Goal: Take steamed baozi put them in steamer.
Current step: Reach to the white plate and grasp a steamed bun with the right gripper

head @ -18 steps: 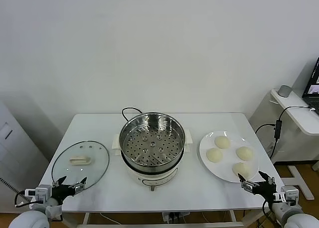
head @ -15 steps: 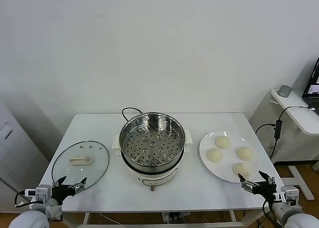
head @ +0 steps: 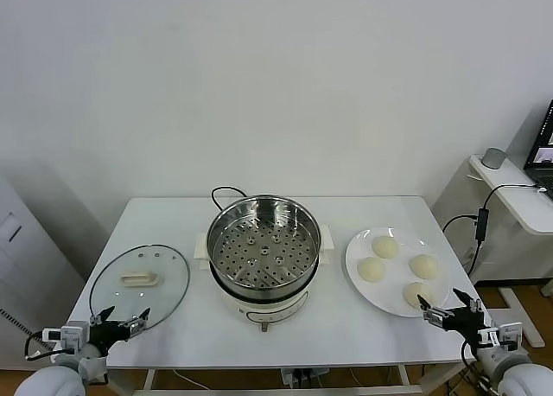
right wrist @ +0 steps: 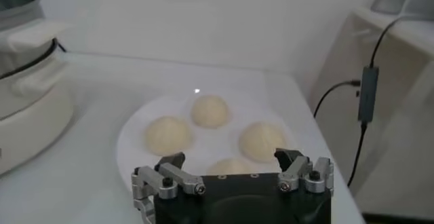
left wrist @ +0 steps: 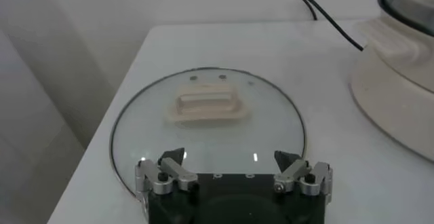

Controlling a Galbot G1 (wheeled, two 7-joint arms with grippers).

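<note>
Several cream-white baozi (head: 386,247) lie on a white plate (head: 356,259) at the table's right. The steel steamer (head: 263,245) with its perforated tray stands at the table's middle, with nothing on the tray. My right gripper (head: 441,302) is open and empty at the plate's near right edge, just before the nearest baozi (head: 418,291). In the right wrist view its jaws (right wrist: 229,156) stand wide, with the nearest baozi (right wrist: 230,168) between them and farther off. My left gripper (head: 126,314) is open and empty at the front left.
A round glass lid (head: 138,279) with a cream handle lies flat at the table's left, just ahead of my left gripper (left wrist: 228,155). The steamer's black cord (head: 223,191) runs behind it. A side desk (head: 518,197) stands off the table's right.
My right gripper has shifted slightly to the right by the plate's near edge. The left arm, baozi and steamer have not moved.
</note>
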